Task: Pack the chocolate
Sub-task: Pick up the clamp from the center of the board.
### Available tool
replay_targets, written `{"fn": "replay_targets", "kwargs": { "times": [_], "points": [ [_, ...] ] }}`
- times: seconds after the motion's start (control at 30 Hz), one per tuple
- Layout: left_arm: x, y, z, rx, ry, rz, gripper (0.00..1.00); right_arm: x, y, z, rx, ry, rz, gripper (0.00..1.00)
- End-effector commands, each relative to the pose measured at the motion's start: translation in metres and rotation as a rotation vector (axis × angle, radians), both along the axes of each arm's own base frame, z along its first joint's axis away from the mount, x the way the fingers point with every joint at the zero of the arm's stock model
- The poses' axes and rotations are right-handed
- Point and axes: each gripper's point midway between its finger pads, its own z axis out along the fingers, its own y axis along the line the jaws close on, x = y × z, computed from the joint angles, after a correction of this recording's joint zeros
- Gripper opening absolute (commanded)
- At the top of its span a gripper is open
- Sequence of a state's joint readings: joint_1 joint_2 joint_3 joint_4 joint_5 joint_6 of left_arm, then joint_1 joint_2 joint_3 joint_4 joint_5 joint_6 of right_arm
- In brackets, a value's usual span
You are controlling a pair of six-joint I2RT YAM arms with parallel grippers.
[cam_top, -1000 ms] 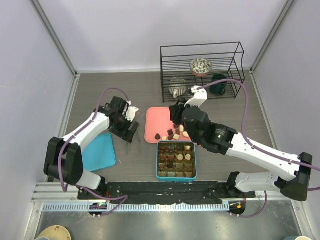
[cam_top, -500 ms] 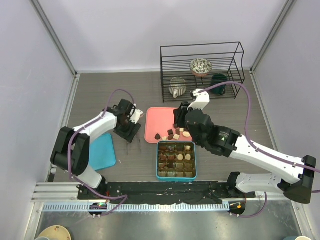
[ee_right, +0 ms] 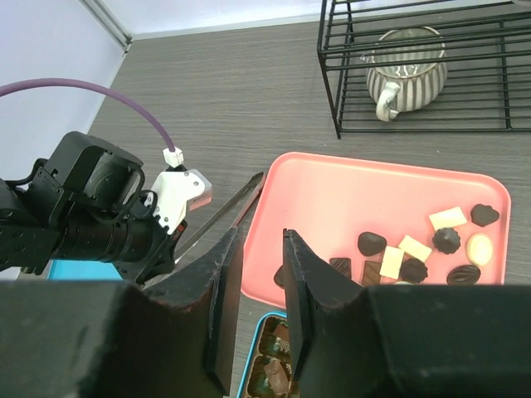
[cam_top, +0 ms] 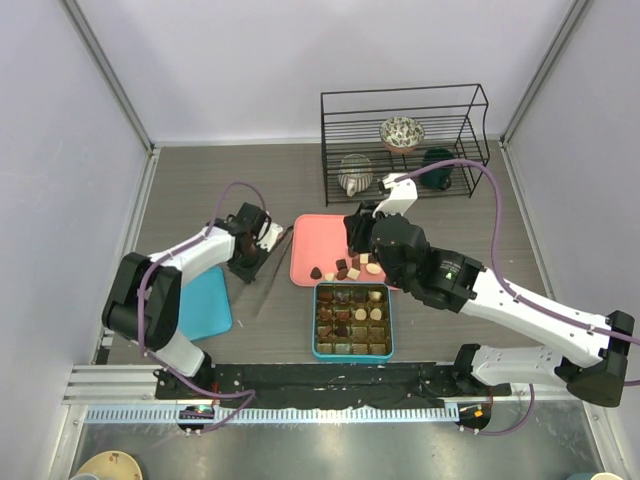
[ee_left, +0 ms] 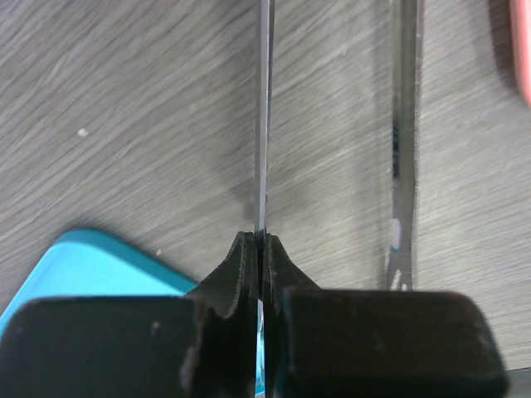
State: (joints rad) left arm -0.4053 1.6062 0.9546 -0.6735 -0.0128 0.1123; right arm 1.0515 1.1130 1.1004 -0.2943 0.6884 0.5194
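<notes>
Several pieces of chocolate [cam_top: 345,267], dark, mid brown and cream, lie along the near edge of the pink tray [cam_top: 315,240]; the right wrist view shows the chocolate [ee_right: 415,257] on the tray [ee_right: 348,191]. A teal box [cam_top: 318,322] with brown compartments holds more pieces. My left gripper [ee_left: 259,236] is shut on one thin blade of the metal tongs [ee_left: 264,124], left of the tray. The tongs [cam_top: 272,262] slant toward the tray's corner. My right gripper [ee_right: 261,236] hovers open above the tray's middle, toward the back, with nothing between its fingers.
A teal lid [cam_top: 200,305] lies flat at the left. A black wire rack [cam_top: 405,140] at the back holds a striped mug [cam_top: 355,175], a patterned bowl [cam_top: 402,132] and a dark green mug [cam_top: 437,168]. Grey walls close in the table.
My left gripper has gone from open to shut on the tongs, and its wrist has turned. The right arm has barely shifted.
</notes>
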Motion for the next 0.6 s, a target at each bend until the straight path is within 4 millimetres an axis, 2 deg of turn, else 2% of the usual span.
{"fn": "replay_targets", "kwargs": {
  "times": [0.0, 0.07, 0.2, 0.4, 0.53, 0.57],
  "points": [
    [0.006, 0.005, 0.022, 0.008, -0.099, -0.016, 0.00, 0.002, 0.009, 0.025, 0.039, -0.037, 0.025, 0.31],
    [0.007, 0.008, 0.031, 0.015, -0.130, -0.017, 0.00, 0.003, 0.012, 0.023, 0.028, -0.036, 0.034, 0.31],
    [0.018, 0.008, 0.063, -0.003, -0.225, 0.001, 0.00, 0.002, 0.020, 0.020, 0.014, -0.034, 0.072, 0.31],
    [0.039, 0.013, 0.146, -0.037, -0.466, 0.051, 0.00, -0.002, 0.027, 0.030, 0.037, -0.054, 0.122, 0.31],
    [0.040, 0.017, 0.198, -0.073, -0.608, 0.056, 0.00, -0.009, 0.035, 0.037, 0.079, -0.071, 0.188, 0.32],
    [0.036, 0.018, 0.212, -0.092, -0.643, 0.055, 0.00, -0.015, 0.042, 0.037, 0.088, -0.069, 0.240, 0.32]
  ]
}}
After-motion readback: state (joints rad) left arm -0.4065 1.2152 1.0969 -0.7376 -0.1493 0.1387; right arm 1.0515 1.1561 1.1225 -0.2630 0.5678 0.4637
